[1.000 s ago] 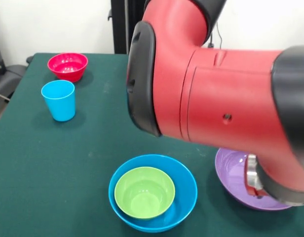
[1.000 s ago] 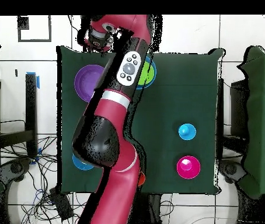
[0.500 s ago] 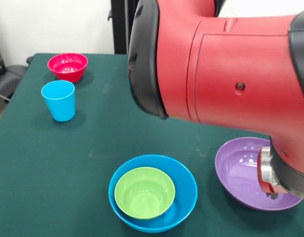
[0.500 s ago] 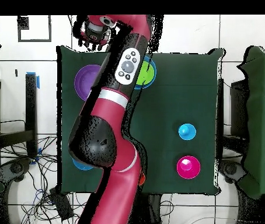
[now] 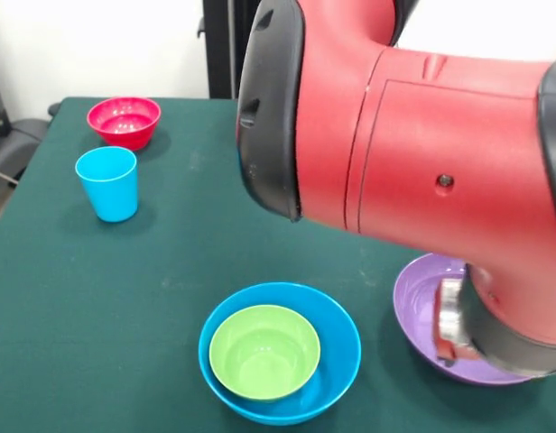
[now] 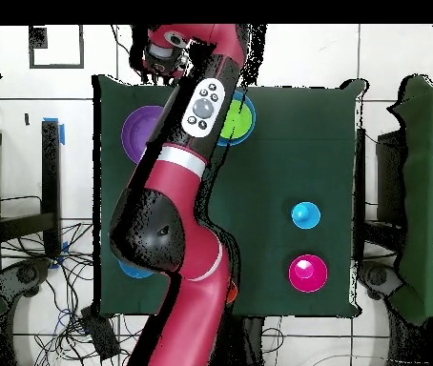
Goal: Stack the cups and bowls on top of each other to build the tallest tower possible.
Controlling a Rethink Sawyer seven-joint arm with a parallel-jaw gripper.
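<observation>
A lime green bowl [image 5: 264,350] sits nested inside a blue bowl [image 5: 337,356] at the front of the green table. To its right is a purple bowl [image 5: 421,305], half covered by the arm's end. The gripper [image 6: 163,55] shows in the overhead view at the table's far edge beside the purple bowl [image 6: 140,133]; its state does not show. A light blue cup [image 5: 107,183] stands upright at the left, with a hot pink bowl [image 5: 125,120] behind it. No tower is standing apart from the nested pair.
The thick red arm [image 5: 404,153] fills the right half of the front view and hides the table behind it. In the overhead view another blue bowl [image 6: 130,269] and a small reddish piece [image 6: 231,292] peek out from under the arm near the base.
The arm's end has shifted left over the purple bowl, covering more of it than half a second ago. The cups and bowls have not moved.
</observation>
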